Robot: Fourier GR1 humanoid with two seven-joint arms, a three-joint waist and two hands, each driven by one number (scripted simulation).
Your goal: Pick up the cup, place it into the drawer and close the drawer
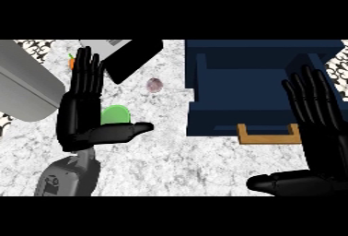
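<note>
Looking down from the head view, the green cup (115, 115) stands on the marbled worktop (176, 161), just beside the left hand (85, 117), whose palm hides part of it; that hand is released, fingers straight and thumb stretched out under the cup. The right hand (316, 138) is likewise released, resting near the view's right edge. The cup looks small, stiff and probably light (its sides may be slippery), so wrapping around its wall seems the best hold. The dark blue drawer (262, 103) lies open with a wooden handle (268, 134). A small purple object (155, 85) sits between cup and drawer.
</note>
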